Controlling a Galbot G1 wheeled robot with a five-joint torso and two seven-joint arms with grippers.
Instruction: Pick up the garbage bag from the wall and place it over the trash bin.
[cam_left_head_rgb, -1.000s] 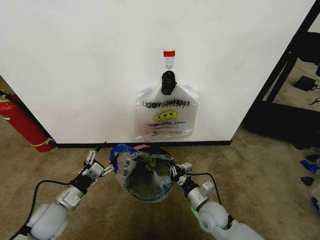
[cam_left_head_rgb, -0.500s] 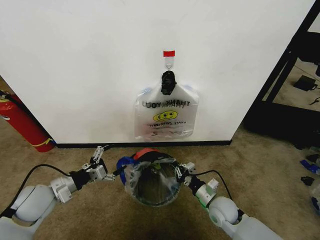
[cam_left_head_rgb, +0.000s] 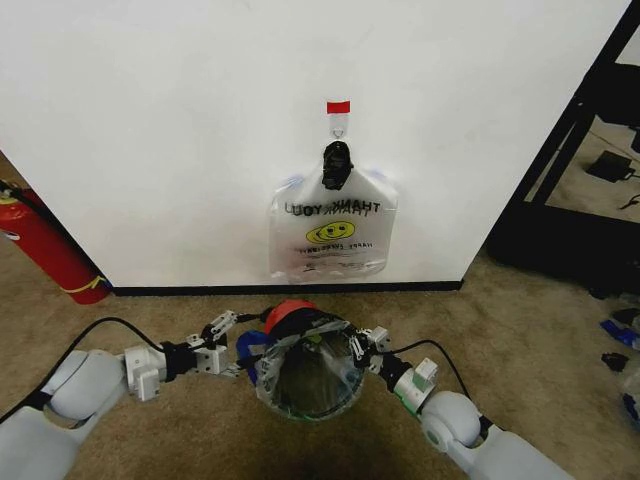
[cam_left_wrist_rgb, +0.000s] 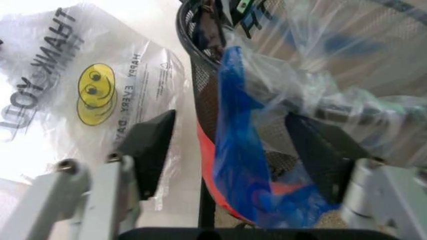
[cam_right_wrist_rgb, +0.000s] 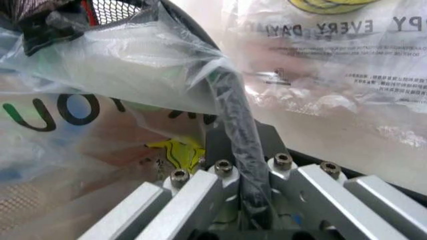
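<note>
The black trash bin (cam_left_head_rgb: 290, 312) stands below the white wall (cam_left_head_rgb: 150, 120), tipped toward me so its red base shows at the far side. The clear garbage bag (cam_left_head_rgb: 300, 350) is spread over its mouth, and a blue handle strip (cam_left_wrist_rgb: 240, 150) hangs down the mesh side. My left gripper (cam_left_head_rgb: 222, 348) is at the bin's left side, open, with that strip between its fingers (cam_left_wrist_rgb: 150, 150) but not pinched. My right gripper (cam_left_head_rgb: 362, 342) is shut on the bag's plastic and the bin's black rim (cam_right_wrist_rgb: 233, 110) at the right side.
More bags with the same print (cam_left_head_rgb: 332, 235) hang on the wall from a black clip under a hook and red tape (cam_left_head_rgb: 338, 106). A red fire extinguisher (cam_left_head_rgb: 45, 245) stands at the left. A black shelf frame (cam_left_head_rgb: 570, 150) rises at the right. The carpet around the bin is bare.
My left arm has dropped and swung in to the bin's left side. The bin has tipped toward me, baring its red base. The right gripper stays on the rim.
</note>
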